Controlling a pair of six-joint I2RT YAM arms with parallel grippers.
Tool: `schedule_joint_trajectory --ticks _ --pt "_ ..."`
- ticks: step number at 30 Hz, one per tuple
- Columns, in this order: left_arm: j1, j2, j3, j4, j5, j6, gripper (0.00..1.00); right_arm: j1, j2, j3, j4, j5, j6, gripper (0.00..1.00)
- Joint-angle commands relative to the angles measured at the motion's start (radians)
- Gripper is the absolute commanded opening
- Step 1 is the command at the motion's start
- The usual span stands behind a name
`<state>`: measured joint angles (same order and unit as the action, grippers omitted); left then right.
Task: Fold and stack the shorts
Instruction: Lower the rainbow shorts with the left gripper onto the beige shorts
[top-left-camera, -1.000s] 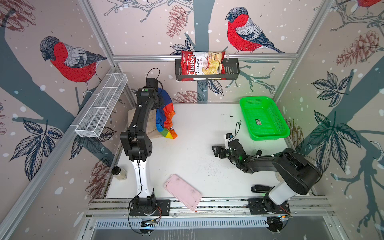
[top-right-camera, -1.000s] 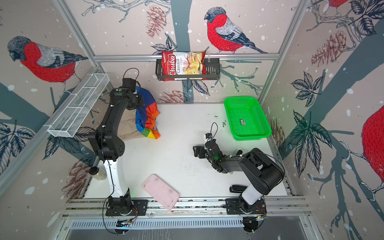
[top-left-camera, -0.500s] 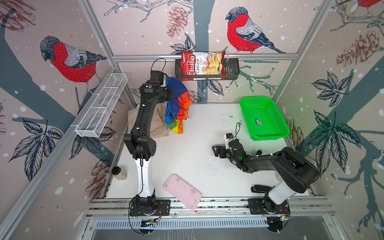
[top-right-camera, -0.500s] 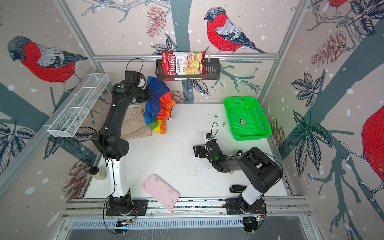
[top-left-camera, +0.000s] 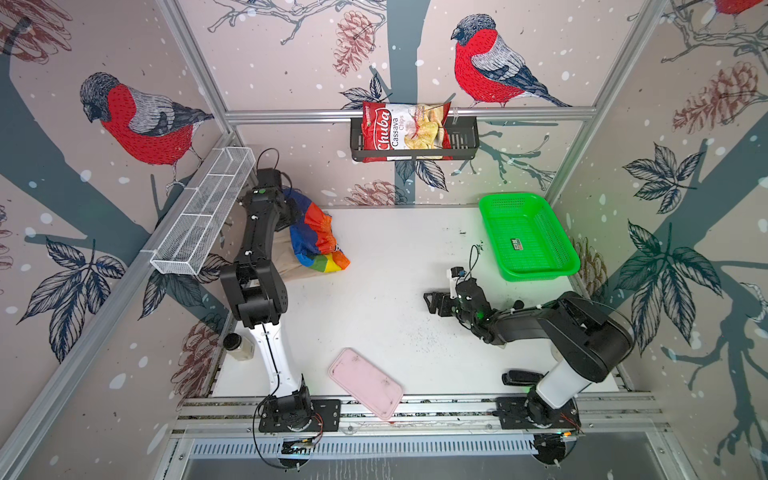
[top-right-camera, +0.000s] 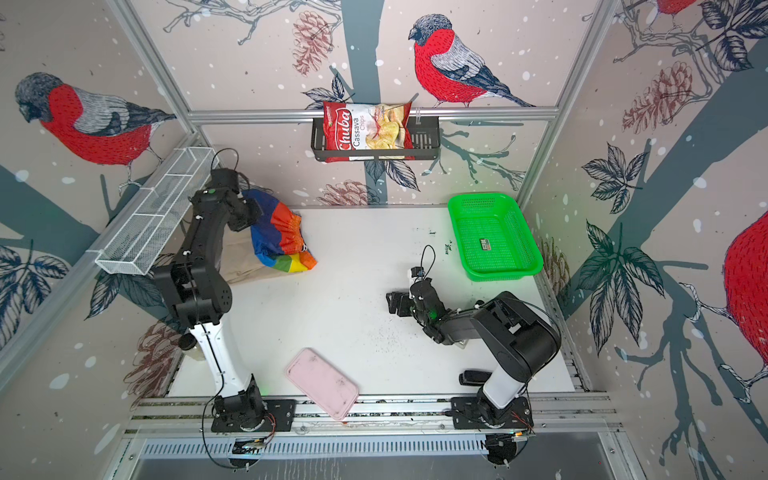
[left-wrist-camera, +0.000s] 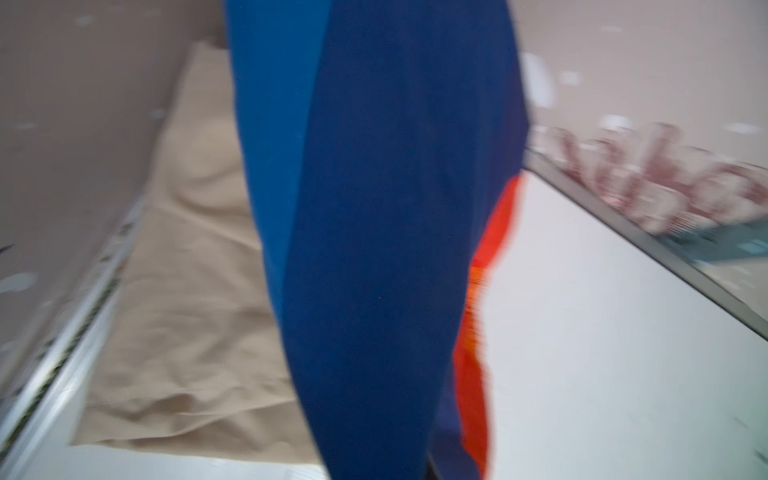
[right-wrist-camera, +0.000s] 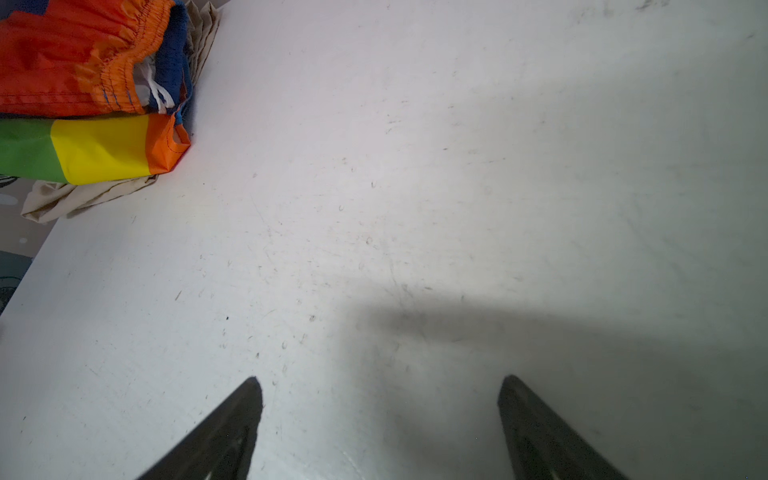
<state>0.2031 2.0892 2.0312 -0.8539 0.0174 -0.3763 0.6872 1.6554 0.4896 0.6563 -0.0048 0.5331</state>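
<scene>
The striped shorts (top-left-camera: 316, 237) (top-right-camera: 279, 232), shiny blue, red, orange, yellow and green, hang bunched from my left gripper (top-left-camera: 291, 210) at the table's back left. Its jaws are buried in the cloth, shut on it. The shorts' lower end rests on the beige shorts (top-left-camera: 286, 259) (top-right-camera: 241, 262), which lie flat by the left wall. In the left wrist view, blurred blue cloth of the striped shorts (left-wrist-camera: 374, 249) fills the middle, with the beige shorts (left-wrist-camera: 187, 291) beneath. My right gripper (top-left-camera: 434, 301) (right-wrist-camera: 380, 386) lies low on the table at mid right, open and empty, pointing toward the striped shorts (right-wrist-camera: 83, 62).
A green mesh basket (top-left-camera: 540, 272) stands at the back right. A pink tray (top-left-camera: 365, 382) overhangs the front edge. A chips bag (top-left-camera: 405, 131) sits in a black wall rack, a white wire shelf (top-left-camera: 203, 216) lines the left wall, and a jar (top-left-camera: 237, 345) stands beside the left arm.
My left arm swung the striped shorts up and toward the middle, then brought them back down and left onto the beige shorts. The right arm has not moved.
</scene>
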Motion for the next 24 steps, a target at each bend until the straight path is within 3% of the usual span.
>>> schedule_joint_trajectory --ticks 1,5,16,24 --pt "0.039 0.022 -0.049 0.091 -0.073 0.014 0.0 -0.001 0.006 0.006 -0.001 -0.006 0.014 0.9" --pt "0.058 0.061 -0.076 0.096 -0.133 0.031 0.0 -0.003 0.013 0.009 -0.006 -0.007 0.016 0.9" --pt "0.039 0.072 -0.323 0.145 -0.13 -0.01 0.0 -0.005 0.023 0.064 -0.042 -0.037 0.007 0.9" --pt "-0.166 0.086 -0.288 0.119 -0.076 -0.027 0.0 0.001 -0.024 0.102 -0.102 -0.032 0.021 0.9"
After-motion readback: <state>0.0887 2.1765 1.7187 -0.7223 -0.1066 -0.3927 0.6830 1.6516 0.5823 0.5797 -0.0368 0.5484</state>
